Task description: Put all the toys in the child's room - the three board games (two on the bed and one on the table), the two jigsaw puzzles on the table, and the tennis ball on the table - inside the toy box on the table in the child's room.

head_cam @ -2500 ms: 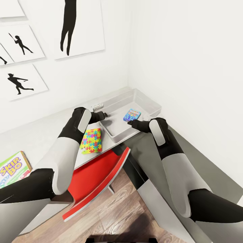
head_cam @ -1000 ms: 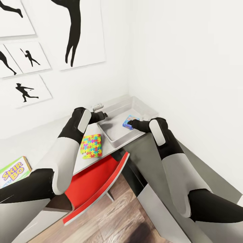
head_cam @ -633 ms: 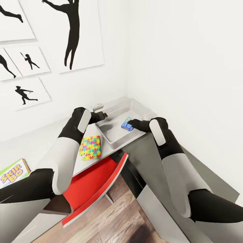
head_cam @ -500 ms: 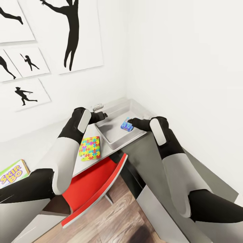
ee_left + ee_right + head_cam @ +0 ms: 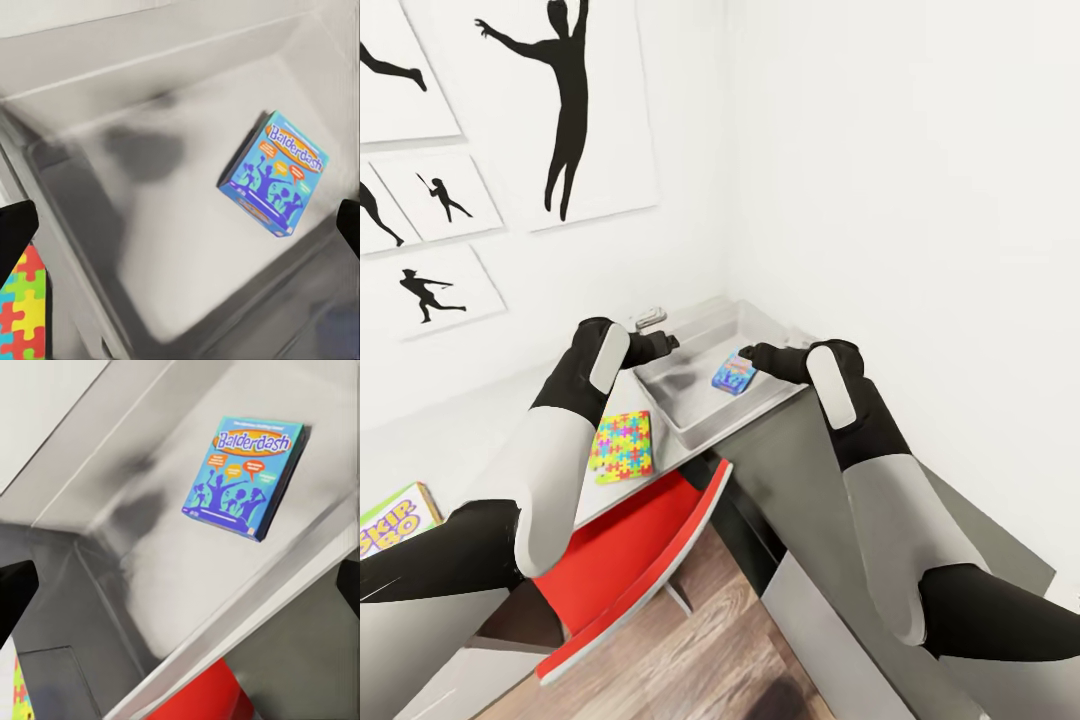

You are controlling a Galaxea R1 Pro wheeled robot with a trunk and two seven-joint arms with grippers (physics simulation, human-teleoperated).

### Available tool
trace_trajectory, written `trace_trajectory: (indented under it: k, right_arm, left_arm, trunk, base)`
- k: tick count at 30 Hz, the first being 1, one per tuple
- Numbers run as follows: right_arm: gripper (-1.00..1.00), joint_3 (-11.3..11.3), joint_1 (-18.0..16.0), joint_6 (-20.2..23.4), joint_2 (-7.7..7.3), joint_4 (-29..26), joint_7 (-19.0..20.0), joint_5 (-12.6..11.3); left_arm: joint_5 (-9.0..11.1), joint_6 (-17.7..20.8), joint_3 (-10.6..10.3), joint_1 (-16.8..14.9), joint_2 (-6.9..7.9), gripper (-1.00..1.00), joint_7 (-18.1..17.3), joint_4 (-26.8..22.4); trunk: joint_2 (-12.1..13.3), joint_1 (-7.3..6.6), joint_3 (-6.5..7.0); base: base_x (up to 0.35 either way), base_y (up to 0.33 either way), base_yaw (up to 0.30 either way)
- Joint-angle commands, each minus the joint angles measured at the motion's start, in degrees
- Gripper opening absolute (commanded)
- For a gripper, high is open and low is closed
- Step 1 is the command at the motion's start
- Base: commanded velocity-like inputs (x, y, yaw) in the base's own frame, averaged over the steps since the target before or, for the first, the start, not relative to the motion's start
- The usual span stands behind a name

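While both arms reach over the table (image 5: 660,455), the left gripper (image 5: 663,343) hangs above the far-left part of the toy box (image 5: 690,425) and the right gripper (image 5: 753,355) above its right rim. In each wrist view the fingertips sit at opposite edges of the picture (dark tips only, at left (image 5: 15,225) and right (image 5: 15,585)), so both jaws are spread wide with nothing between them; neither touches anything.

A blue Balderdash game (image 5: 732,373) lies in the box, flat against the floor near the right wall, just beside the right gripper. The rest of the box floor is bare grey.

One puzzle (image 5: 622,444) lies flat on the table just outside the box's left wall, partly hidden by the left forearm. The SKIP-BO game (image 5: 395,515) lies farther left on the table, cut by the picture edge.

Head view adds: silhouette posters (image 5: 570,110) on the white wall, a red chair (image 5: 630,560) tucked under the table edge, plank floor (image 5: 700,660) below.

Left wrist view adds: the game's lettering (image 5: 276,174), a soft gripper shadow on the box floor, and a corner of the puzzle (image 5: 22,311) beyond the box wall.

Right wrist view adds: the game cover (image 5: 245,476) read upright, the sloped box rim (image 5: 247,607), and a sliver of red chair (image 5: 202,697).
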Motion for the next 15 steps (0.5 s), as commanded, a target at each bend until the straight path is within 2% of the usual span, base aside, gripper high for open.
trace_trajectory:
  k: [1, 8, 15]
  right_arm:
    - [1.0, 0.05, 0.01, 0.18, 0.0, -0.17, -0.59, -0.59]
    - [1.0, 0.05, 0.5, 0.43, 0.0, -2.03, -0.59, -0.64]
    - [1.0, 0.03, 1.68, 2.21, 0.0, -6.34, -0.53, -1.21]
  left_arm:
    - [0.61, 0.48, 0.18, -0.04, -0.05, 1.0, 0.29, -0.32]
    - [0.62, 2.93, 0.14, 0.03, -0.05, 1.0, -1.24, -3.37]
    - [0.62, 6.3, 0.2, 0.3, -0.04, 1.0, -3.92, -7.76]
  trunk:
    - [-0.1, 0.04, -0.01]
    - [-0.1, 0.04, 0.63]
    - [-0.1, 0.04, 1.27]
  base:
    - [0.0, 0.0, -0.065]
    - [0.0, 0.0, -0.066]
    - [0.0, 0.0, -0.07]
